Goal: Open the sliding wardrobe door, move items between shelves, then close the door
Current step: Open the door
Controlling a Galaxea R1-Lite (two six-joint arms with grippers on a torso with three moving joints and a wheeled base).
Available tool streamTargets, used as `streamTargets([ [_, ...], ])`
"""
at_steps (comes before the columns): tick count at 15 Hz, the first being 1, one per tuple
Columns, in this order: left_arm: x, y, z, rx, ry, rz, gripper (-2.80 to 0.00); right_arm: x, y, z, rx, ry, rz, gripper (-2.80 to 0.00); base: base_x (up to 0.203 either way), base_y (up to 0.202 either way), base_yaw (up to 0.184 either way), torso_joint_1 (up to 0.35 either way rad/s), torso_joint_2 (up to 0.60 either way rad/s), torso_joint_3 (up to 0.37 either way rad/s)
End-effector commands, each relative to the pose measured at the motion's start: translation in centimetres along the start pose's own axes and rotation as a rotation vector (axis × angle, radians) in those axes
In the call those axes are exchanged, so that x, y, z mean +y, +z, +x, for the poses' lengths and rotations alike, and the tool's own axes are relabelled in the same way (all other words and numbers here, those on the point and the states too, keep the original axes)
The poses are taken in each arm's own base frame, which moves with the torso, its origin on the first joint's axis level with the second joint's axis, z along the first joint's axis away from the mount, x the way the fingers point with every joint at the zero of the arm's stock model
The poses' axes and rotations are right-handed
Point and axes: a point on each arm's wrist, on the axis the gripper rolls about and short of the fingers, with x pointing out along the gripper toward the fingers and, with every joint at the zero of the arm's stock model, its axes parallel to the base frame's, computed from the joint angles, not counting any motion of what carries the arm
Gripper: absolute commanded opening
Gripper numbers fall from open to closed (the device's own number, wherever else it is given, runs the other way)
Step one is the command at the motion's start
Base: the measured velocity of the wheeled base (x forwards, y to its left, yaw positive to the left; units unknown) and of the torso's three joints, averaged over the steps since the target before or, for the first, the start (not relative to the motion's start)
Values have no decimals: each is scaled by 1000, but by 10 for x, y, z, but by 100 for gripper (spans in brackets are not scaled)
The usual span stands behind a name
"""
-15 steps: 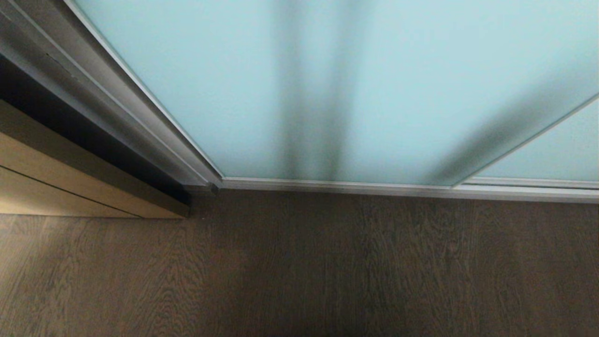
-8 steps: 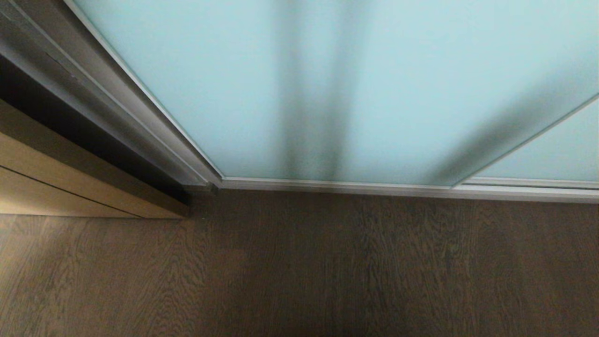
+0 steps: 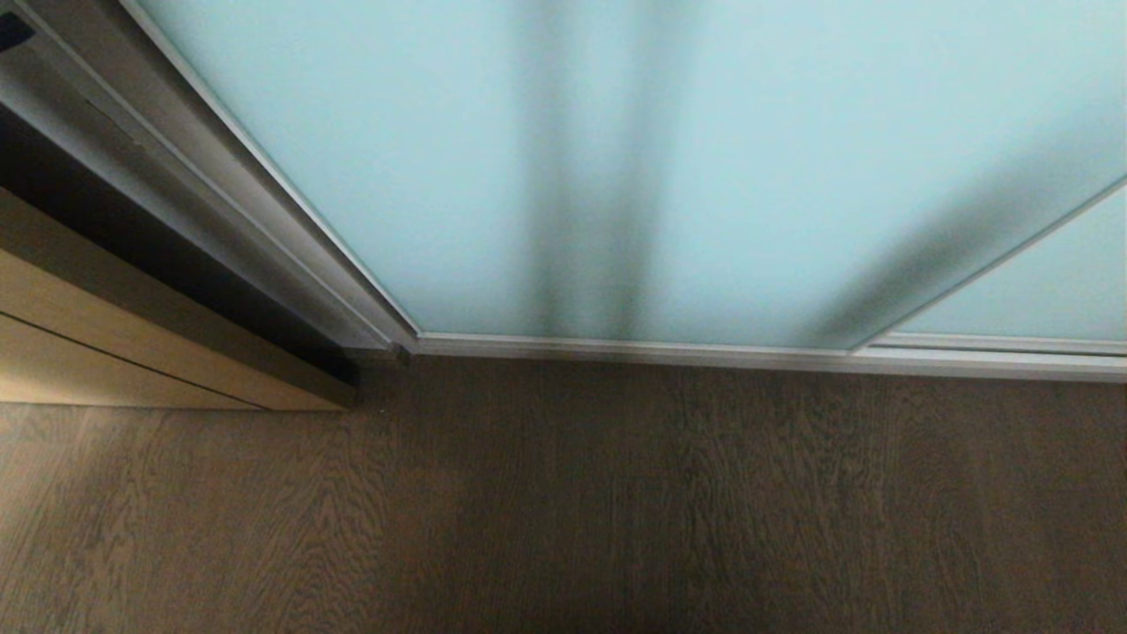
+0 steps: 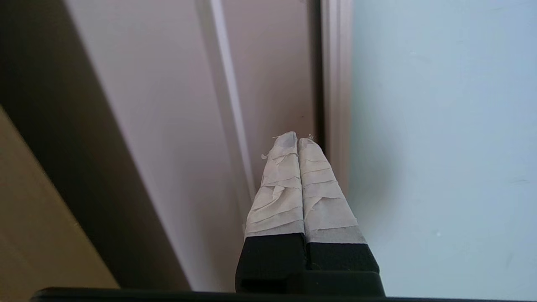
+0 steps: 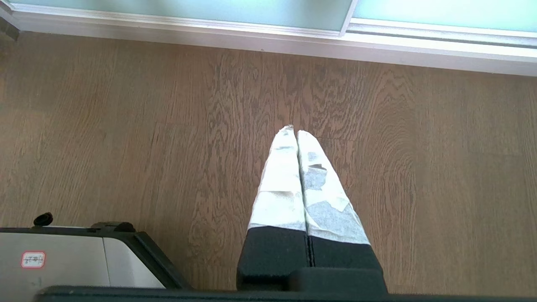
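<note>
Nothing has shifted: left gripper point(image 4: 298, 140), taped jaws pressed together, nears frosted sliding wardrobe door point(image 4: 440, 147) frame.

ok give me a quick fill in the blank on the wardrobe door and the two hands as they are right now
1. The sliding door is fully ____.
2. The left hand points at the door's silver ____.
3. The right hand hangs over the wooden ____.
4. Both hands have their fingers ____.

Missing words: shut; frame; floor; shut
</note>
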Motion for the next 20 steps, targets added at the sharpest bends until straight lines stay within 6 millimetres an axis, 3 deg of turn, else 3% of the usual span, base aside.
streamTargets([
  [1, 1, -1, -1, 6, 14, -4, -280, 0, 0, 0, 0, 0, 0, -280, 0, 0, 0, 0, 0, 0],
  [20, -34, -45, 48, 41, -17, -31, -280, 0, 0, 0, 0, 0, 0, -280, 0, 0, 0, 0, 0, 0],
])
